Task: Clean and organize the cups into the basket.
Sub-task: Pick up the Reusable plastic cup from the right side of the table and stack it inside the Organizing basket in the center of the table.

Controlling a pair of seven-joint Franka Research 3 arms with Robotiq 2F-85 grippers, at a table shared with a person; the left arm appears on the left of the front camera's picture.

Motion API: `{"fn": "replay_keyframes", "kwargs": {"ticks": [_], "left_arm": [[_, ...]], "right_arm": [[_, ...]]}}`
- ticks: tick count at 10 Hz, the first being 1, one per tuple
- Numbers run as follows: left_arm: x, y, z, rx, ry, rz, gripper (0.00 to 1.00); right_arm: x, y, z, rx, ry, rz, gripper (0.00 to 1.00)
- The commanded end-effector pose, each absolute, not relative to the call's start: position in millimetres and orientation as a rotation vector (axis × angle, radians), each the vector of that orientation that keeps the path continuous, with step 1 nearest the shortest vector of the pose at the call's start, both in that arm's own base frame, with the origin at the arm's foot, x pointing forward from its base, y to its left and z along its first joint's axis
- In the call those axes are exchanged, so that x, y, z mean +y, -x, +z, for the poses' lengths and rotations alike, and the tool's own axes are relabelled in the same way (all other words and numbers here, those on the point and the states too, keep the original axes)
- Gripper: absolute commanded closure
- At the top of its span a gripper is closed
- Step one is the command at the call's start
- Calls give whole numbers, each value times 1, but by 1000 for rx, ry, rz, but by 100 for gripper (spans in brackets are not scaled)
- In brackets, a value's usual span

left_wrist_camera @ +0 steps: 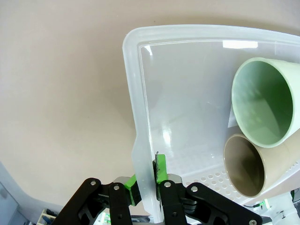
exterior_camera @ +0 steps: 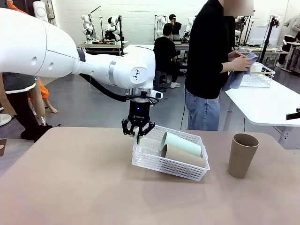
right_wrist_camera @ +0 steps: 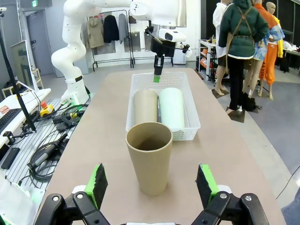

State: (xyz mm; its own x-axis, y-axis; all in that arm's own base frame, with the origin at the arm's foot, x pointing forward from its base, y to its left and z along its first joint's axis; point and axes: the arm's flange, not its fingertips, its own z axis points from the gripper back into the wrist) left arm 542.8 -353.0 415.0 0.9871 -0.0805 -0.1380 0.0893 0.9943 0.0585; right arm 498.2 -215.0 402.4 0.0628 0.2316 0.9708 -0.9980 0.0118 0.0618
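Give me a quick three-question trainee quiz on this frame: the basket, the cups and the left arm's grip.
1. True or false: the left end effector is shut on the wall of the shallow white perforated plastic basket.
2. How many cups lie inside the basket?
3. The upright tan-brown tapered cup stands: A in the basket; B on the beige table outside it; C stacked on another cup.
Key: 1 true. 2 two: the pale mint green tapered cup and the lying tan-brown cup. 3 B.
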Motion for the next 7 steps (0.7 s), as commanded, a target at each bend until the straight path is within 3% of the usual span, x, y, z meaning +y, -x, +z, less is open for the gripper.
{"fn": "replay_keyframes", "kwargs": {"ticks": [1,3,7], "left_arm": [[-352,-542,416,135,-65,-85,100],[-352,-542,416,135,-65,-85,100],[-352,-542,416,135,-65,-85,100]], "right_arm": [[-215,-498,402,-993,-1062,1262,0],[-195,-539,370,-900,-1061,1358,0],[-185,-549,315,-783,-991,1371,0]]}}
